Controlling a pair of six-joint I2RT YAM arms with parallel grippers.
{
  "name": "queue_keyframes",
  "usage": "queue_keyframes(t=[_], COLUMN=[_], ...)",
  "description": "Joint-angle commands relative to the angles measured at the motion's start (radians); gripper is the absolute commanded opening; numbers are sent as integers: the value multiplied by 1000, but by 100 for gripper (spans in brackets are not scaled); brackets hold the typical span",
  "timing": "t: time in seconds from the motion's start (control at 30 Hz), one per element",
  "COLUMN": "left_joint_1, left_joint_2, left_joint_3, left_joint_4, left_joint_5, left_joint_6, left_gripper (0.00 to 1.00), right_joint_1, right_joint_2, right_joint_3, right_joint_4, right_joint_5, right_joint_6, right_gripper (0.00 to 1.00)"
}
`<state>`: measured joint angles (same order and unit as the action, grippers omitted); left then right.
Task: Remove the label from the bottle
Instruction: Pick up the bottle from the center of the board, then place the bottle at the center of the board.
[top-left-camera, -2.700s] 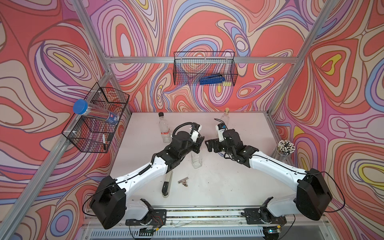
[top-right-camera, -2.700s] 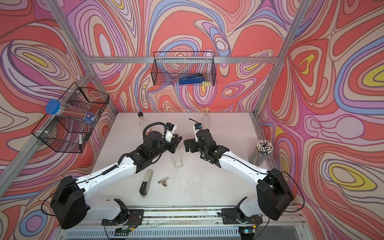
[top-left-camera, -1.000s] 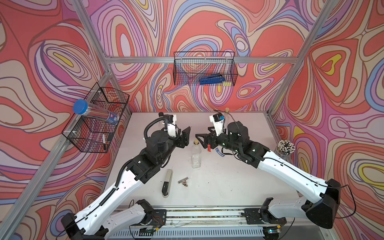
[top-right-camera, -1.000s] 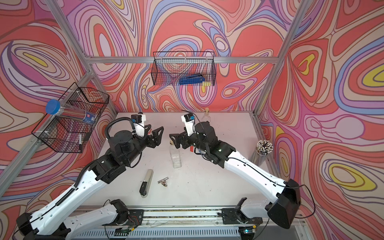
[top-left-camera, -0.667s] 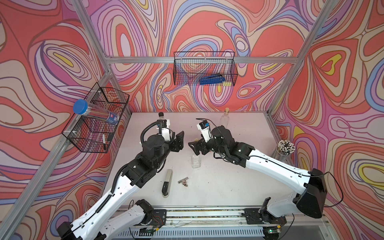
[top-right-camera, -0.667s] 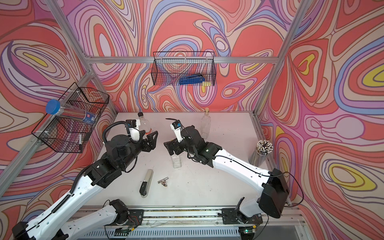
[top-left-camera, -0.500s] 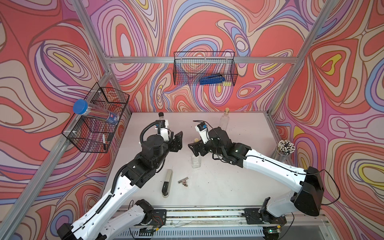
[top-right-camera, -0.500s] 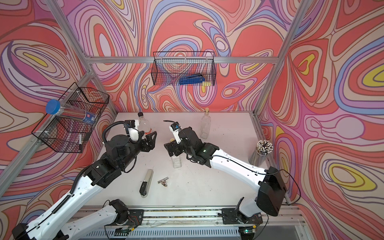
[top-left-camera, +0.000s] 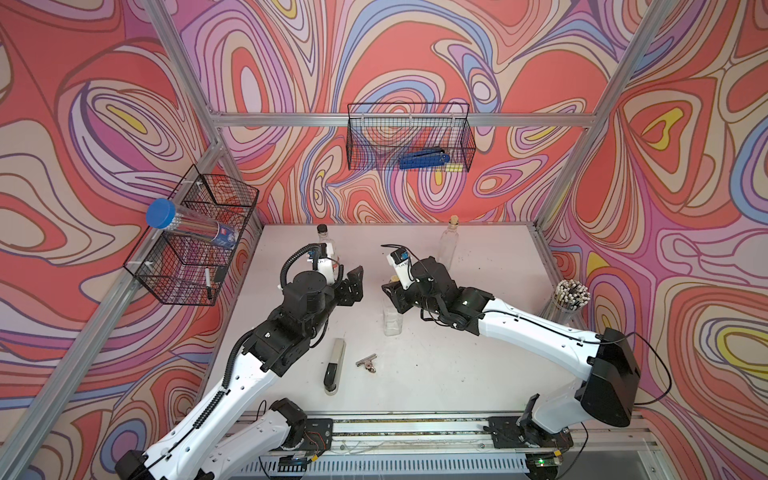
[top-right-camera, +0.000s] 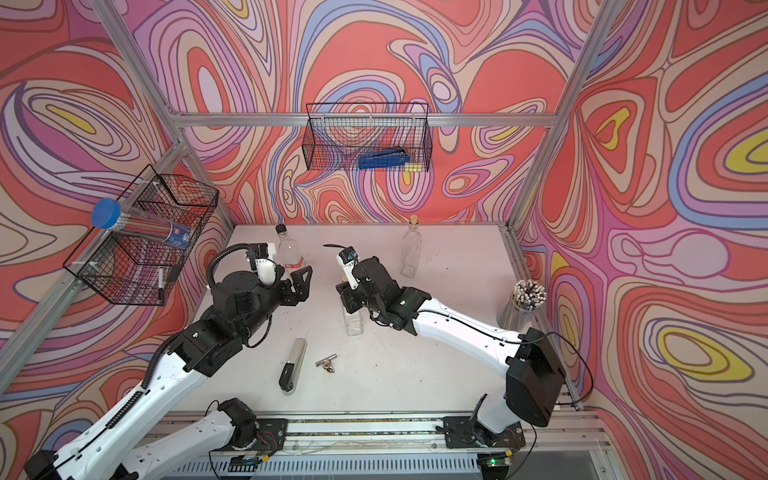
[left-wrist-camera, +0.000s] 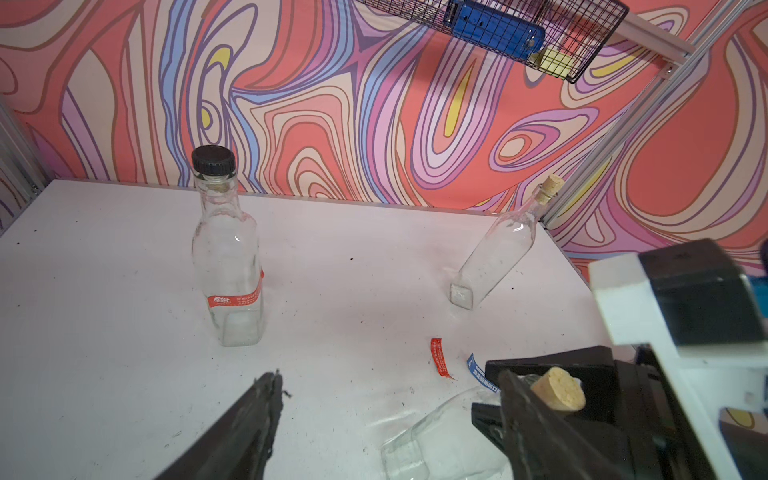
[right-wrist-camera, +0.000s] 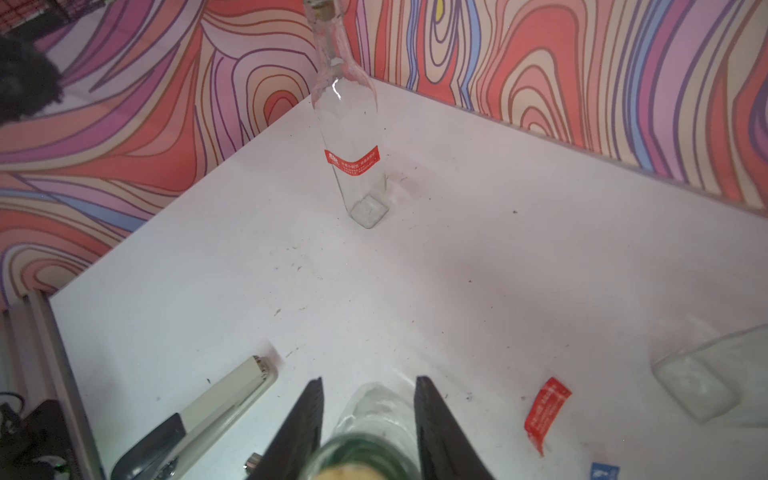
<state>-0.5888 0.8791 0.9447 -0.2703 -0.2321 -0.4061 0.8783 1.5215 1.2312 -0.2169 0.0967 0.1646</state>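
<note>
**Right end effector closing on the corked bottle's neck**

The white worktop (top-left-camera: 449, 386) is carrying everything here. The corked bottle (top-left-camera: 392, 322) is standing on its base in the middle of it, showing in both top views (top-right-camera: 354, 322). The right end effector (right-wrist-camera: 368, 380) is coming in from the bottle's right. It is closing on the neck just under the cork, with one black finger (right-wrist-camera: 303, 424) on each side.

The left end effector (top-left-camera: 355, 286) is hovering on the corked bottle's left, near it but apart. Its fingers are standing wide and holding nothing.

Behind the corked bottle and to its left, the black-capped bottle (left-wrist-camera: 228, 266) is standing upright. It is wearing a red label band (left-wrist-camera: 235, 298) low around its body. Behind the corked bottle and to its right, a slim stoppered bottle (top-left-camera: 449, 247) is standing close to the back wall.

In front of the corked bottle, to its left, a stapler (top-left-camera: 334, 365) is lying flat. A small metal clip (top-left-camera: 366, 362) is sitting just beside it.

And now the smallest pieces. A red label strip (right-wrist-camera: 546, 405) and a blue label strip (right-wrist-camera: 604, 471) are lying loose on the worktop, near the corked bottle on its back-wall side.
</note>
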Motion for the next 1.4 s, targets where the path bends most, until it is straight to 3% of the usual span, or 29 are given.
queue_keyframes(t=[0.0, 0.13, 0.43, 0.77, 1.07, 1.37], left_joint_1=[6, 6, 6, 6, 6, 5], left_joint_2=[-24, -34, -41, -31, 9, 40], left_joint_3=[-11, -13, -5, -4, 18, 32], left_joint_4=[-27, -37, -35, -34, -30, -15], left_joint_5=[0, 0, 15, 63, 94, 101], left_joint_6=[-20, -17, 10, 15, 23, 30], left_gripper=[84, 84, 84, 84, 83, 83], right_joint_1=[5, 5, -24, -211, -303, -328], right_joint_2=[15, 29, 104, 305, 484, 568], right_joint_3=[-2, 21, 192, 534, 770, 829], right_joint_4=[24, 25, -22, -149, -218, -232], right_joint_5=[-11, 3, 129, 46, 7, -7], right_joint_6=[16, 11, -60, -74, -100, -113], right_gripper=[22, 0, 0, 0, 0, 0])
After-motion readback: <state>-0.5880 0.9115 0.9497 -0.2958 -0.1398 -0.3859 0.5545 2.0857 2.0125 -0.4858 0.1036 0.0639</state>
